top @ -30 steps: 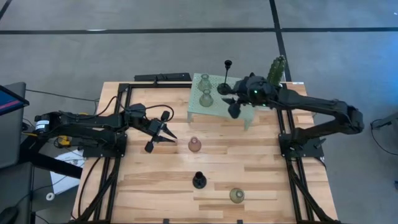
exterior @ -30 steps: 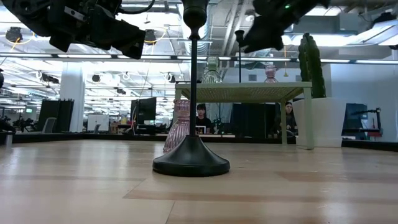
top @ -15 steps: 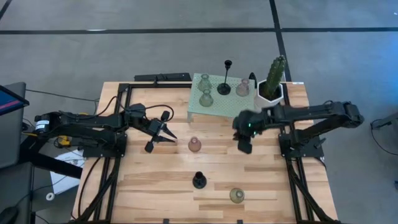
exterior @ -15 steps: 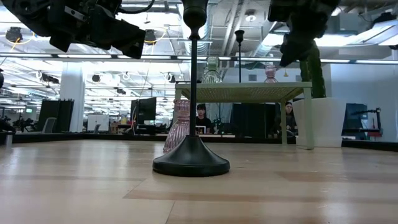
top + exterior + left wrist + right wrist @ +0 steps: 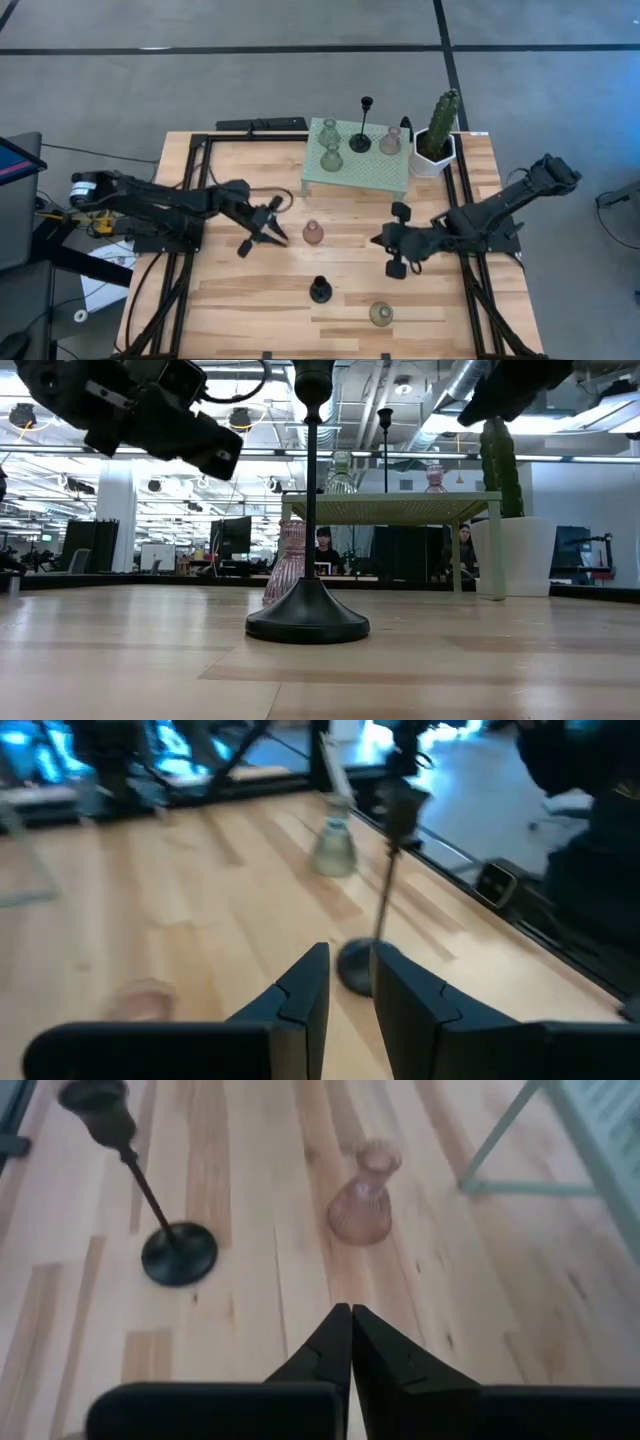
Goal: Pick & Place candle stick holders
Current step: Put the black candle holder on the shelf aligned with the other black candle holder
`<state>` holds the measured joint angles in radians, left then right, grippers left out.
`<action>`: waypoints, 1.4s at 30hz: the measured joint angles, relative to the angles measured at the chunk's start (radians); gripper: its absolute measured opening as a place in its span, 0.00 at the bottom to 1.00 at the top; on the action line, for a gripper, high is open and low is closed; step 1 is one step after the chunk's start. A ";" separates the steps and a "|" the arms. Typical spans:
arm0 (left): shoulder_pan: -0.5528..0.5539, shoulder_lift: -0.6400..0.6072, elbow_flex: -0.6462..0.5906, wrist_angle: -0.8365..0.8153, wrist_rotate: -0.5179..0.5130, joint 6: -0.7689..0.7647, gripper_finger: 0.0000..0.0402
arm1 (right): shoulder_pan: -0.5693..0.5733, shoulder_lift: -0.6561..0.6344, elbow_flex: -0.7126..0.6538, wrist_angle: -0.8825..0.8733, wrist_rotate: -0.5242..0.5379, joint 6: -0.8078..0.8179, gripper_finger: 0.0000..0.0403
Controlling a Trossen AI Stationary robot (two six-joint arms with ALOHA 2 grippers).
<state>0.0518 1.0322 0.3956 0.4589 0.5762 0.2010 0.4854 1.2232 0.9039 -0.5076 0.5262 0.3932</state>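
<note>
Since a second ago my right arm has swung off the mint-green mesh stand (image 5: 357, 166) and dropped back down over the table, and the left one has nudged a bit toward the middle.

Going left to right: left gripper (image 5: 262, 227) hovers just beside the pink holder (image 5: 313, 233) on the wood, fingers a narrow gap apart in the left wrist view, nothing between them. Below that sits the tall black stem holder (image 5: 320, 290) and, near the front edge, a green holder (image 5: 380, 314). So three are on the bare table.

Up on the stand I count two green holders (image 5: 330, 158), another thin black stem (image 5: 362, 140) and a pink one (image 5: 389, 142).

Right gripper (image 5: 392, 255) is well above the table right of centre, fingers pressed together and empty; its wrist view looks at the pink holder and black stem.

My read: roughly past halfway if the stand is the target, with three left to go.
</note>
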 joint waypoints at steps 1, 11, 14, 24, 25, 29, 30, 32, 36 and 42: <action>-0.021 0.031 0.000 0.028 0.000 0.000 0.19 | 0.016 0.000 0.000 0.010 0.030 0.006 0.01; -0.244 0.263 0.000 0.223 -0.191 0.000 0.14 | 0.119 0.009 0.000 0.034 0.273 0.138 0.01; -0.318 0.294 0.000 0.244 -0.374 0.000 0.10 | 0.134 0.020 0.000 0.048 0.314 0.187 0.00; -0.529 0.427 0.000 0.428 -0.717 0.003 0.02 | 0.127 0.152 0.000 0.156 0.339 0.203 0.00; -0.530 0.448 0.003 0.471 -0.718 0.000 0.02 | 0.124 0.166 0.000 0.167 0.340 0.202 0.00; -0.522 0.533 0.006 0.579 -0.722 -0.054 0.02 | 0.122 0.205 0.000 0.222 0.339 0.202 0.00; -0.520 0.558 0.010 0.593 -0.722 -0.070 0.02 | 0.122 0.206 0.000 0.228 0.339 0.202 0.00; -0.520 0.607 0.018 0.618 -0.723 -0.095 0.02 | 0.124 0.206 0.000 0.240 0.339 0.202 0.00; -0.525 0.699 0.063 0.685 -0.722 -0.102 0.02 | 0.131 0.194 0.000 0.266 0.340 0.194 0.00; -0.528 0.766 0.121 0.718 -0.699 -0.103 0.02 | 0.135 0.189 0.000 0.261 0.343 0.192 0.00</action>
<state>-0.4764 1.7983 0.5167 1.1764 -0.1232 0.0983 0.6202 1.4124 0.9039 -0.2465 0.8689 0.5847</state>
